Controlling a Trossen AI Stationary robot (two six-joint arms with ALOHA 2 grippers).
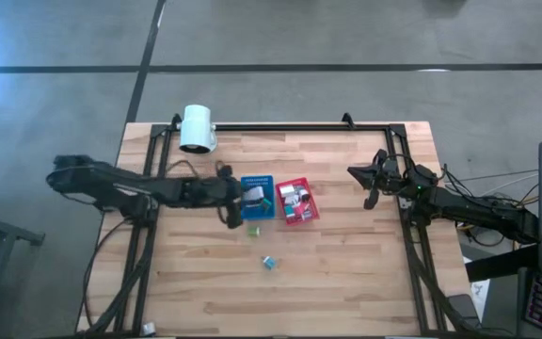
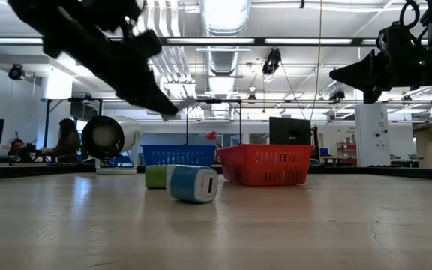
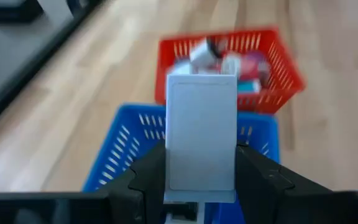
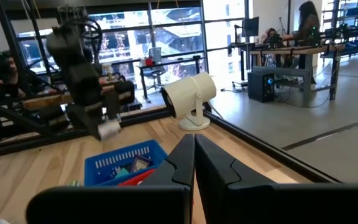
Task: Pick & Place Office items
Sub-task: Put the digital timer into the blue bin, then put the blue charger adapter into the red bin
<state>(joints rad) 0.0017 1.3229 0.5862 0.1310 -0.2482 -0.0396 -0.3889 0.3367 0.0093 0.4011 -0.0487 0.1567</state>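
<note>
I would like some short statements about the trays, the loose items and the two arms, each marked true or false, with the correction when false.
1. The left gripper holds a white block above the blue tray. True.
2. The red tray is empty. False: it holds several small items.
3. A teal and white block lies on the wooden table, outside both trays. True.
4. The right gripper holds a green block. False: its fingers are shut on nothing, and it hangs near the table's right side.
5. The white cylinder stands in the blue tray. False: it stands at the table's far edge.
</note>
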